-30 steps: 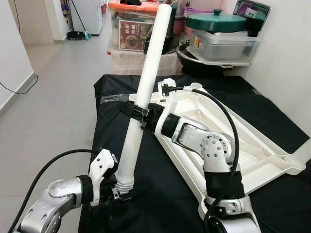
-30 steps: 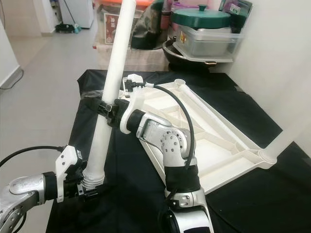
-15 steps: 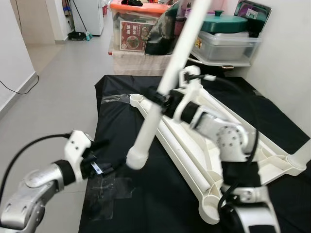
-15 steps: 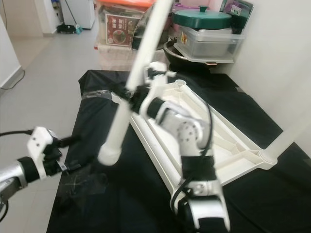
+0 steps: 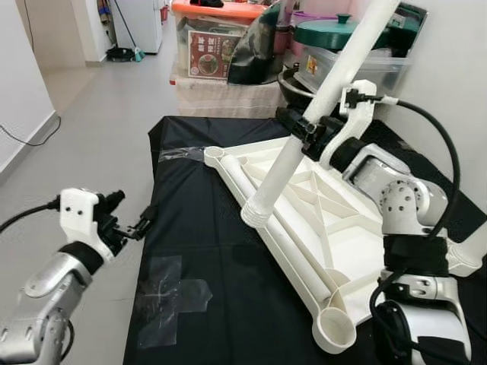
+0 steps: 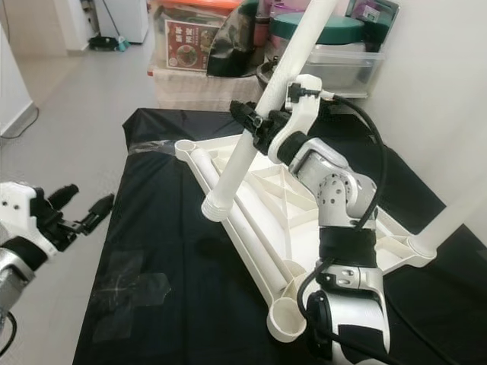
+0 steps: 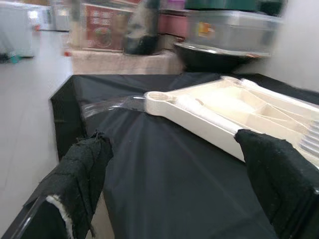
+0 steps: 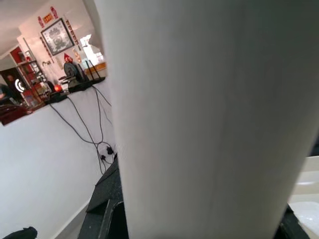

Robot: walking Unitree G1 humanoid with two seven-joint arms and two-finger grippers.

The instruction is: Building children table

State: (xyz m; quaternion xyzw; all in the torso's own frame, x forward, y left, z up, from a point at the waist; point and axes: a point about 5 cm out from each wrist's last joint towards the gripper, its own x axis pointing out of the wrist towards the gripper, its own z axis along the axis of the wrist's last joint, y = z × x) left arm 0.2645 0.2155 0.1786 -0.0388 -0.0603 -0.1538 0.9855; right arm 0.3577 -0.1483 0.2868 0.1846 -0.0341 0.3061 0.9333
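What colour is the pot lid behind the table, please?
The lid is dark green, clearest in the left eye view.

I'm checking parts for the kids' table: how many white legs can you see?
4: one leg held in the right tool, two legs lying in the upturned tabletop, one leg standing in its right corner. The arm may hide another.

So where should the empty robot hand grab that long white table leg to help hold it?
Probably low on the table leg, just above its ribbed end. The right gripper already clamps the middle, and the leg tilts with its lower end hanging over the upside-down tabletop. The open left gripper would come from the robot's left, fingers across the round shaft.
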